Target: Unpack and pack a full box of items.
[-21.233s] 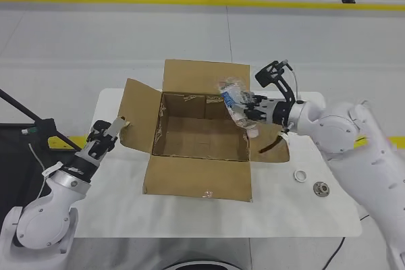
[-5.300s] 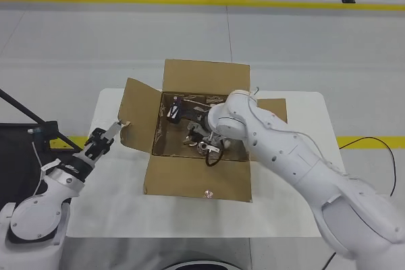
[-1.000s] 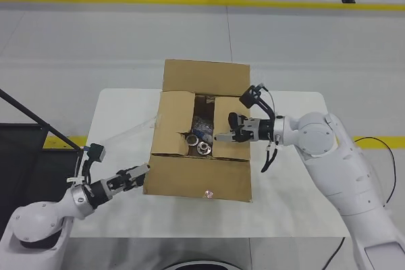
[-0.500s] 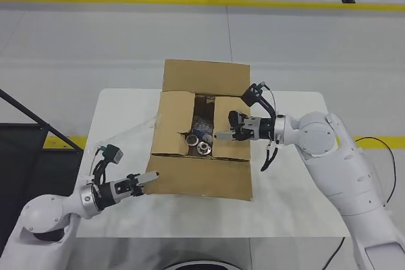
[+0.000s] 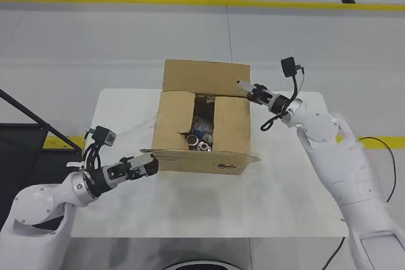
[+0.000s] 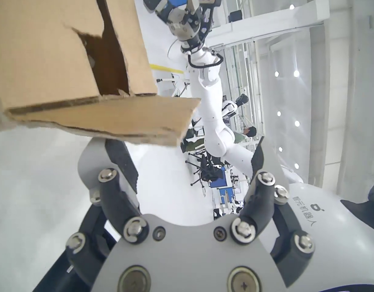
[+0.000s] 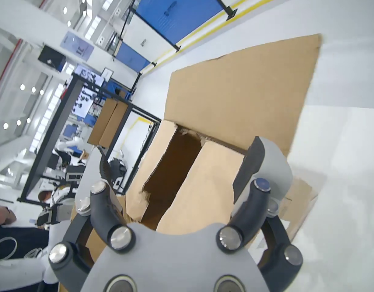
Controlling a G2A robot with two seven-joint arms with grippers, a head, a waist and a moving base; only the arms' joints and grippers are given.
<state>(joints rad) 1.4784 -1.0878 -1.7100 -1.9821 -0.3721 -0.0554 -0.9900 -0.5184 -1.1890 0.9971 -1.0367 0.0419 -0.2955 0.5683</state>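
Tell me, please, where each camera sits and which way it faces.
Top view: above the arms, looking down at table and box; both arms show, left gripper at the front flap, right gripper by the back flap.
Left wrist view: on that wrist, facing the front flap's edge and the right arm beyond; own open fingers show.
Right wrist view: on that wrist, facing the box's top and back flap; own open fingers show.
Shared: top and left wrist views both show the right gripper.

Inside a large robotics test hall, a grey floor carries yellow lines, with blue partition panels under rows of ceiling lights. Other white robots stand by black-framed stations behind.
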